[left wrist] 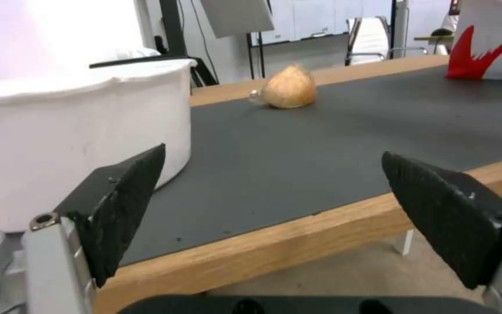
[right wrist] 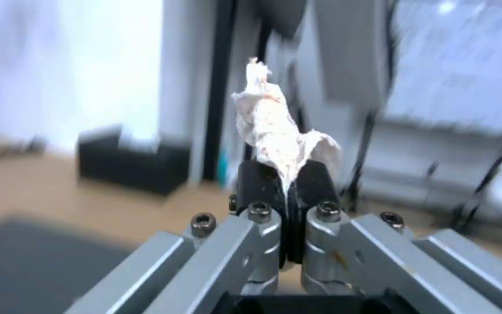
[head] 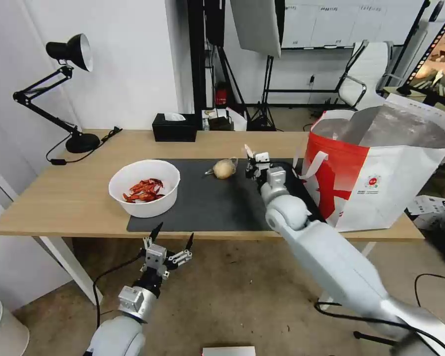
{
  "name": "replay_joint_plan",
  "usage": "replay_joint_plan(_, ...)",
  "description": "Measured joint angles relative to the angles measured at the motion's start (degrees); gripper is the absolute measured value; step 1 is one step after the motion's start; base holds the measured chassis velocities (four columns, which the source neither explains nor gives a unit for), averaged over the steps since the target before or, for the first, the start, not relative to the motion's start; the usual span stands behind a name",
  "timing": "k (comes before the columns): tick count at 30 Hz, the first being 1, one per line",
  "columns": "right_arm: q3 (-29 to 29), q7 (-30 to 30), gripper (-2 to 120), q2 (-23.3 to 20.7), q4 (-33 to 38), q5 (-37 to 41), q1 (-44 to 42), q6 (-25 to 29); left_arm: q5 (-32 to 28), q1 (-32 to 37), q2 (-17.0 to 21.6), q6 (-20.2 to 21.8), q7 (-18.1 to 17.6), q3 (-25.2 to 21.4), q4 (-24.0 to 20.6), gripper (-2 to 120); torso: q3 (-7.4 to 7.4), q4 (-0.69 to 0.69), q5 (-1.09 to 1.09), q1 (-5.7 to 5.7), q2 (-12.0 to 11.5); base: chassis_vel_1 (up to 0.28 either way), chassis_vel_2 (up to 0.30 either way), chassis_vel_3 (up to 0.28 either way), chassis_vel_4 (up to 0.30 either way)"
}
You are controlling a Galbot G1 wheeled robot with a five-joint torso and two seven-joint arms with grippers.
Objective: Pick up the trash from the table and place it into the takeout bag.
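Pinching a crumpled white tissue (right wrist: 274, 126) between clenched fingers, the right tool (head: 254, 163) hangs above the grey mat (head: 207, 198) just beside the takeout bag (head: 376, 183). Left tool (head: 172, 238) waits released in front of the counter (head: 59, 198) edge, near the bowl of red shells (head: 144, 188).

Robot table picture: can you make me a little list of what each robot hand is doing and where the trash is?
right gripper: shut on the crumpled tissue, raised over the mat, beside the takeout bag
left gripper: open, empty, in front of the table front edge
bowl of red shells: on the mat's left end
wrapped tan ball: on the mat, untouched
takeout bag: upright, open, table's right end
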Motion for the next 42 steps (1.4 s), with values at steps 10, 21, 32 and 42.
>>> replay_joint_plan(10,6.0,23.3,0,-7.8,4.8,11.0,6.5,-13.7,0.0,0.5,-0.2,0.3,0.0,0.8,-0.1,100,0.0,0.0,-0.01,0.0,0.0,0.0,0.0,0.0,0.0)
replay_joint_plan(21,7.0,30.8,16,-11.9,3.4,24.3,8.8,-21.2,0.0,0.4,0.0,0.5,0.0,1.0,-0.3,100,0.0,0.0,0.01,0.0,0.0,0.0,0.0,0.0,0.0)
replay_joint_plan(32,7.0,29.1,56,-12.6,3.6,22.6,9.4,-21.5,-0.1,0.4,0.4,0.6,0.0,0.6,-0.9,100,0.0,0.01,-0.01,0.0,0.0,0.0,0.0,0.0,0.0)
replay_joint_plan(42,7.6,25.4,89,-14.2,4.9,20.7,8.6,-20.9,-0.2,0.2,0.4,0.7,0.0,0.6,-1.3,100,0.0,0.01,-0.01,0.0,0.0,0.0,0.0,0.0,0.0)
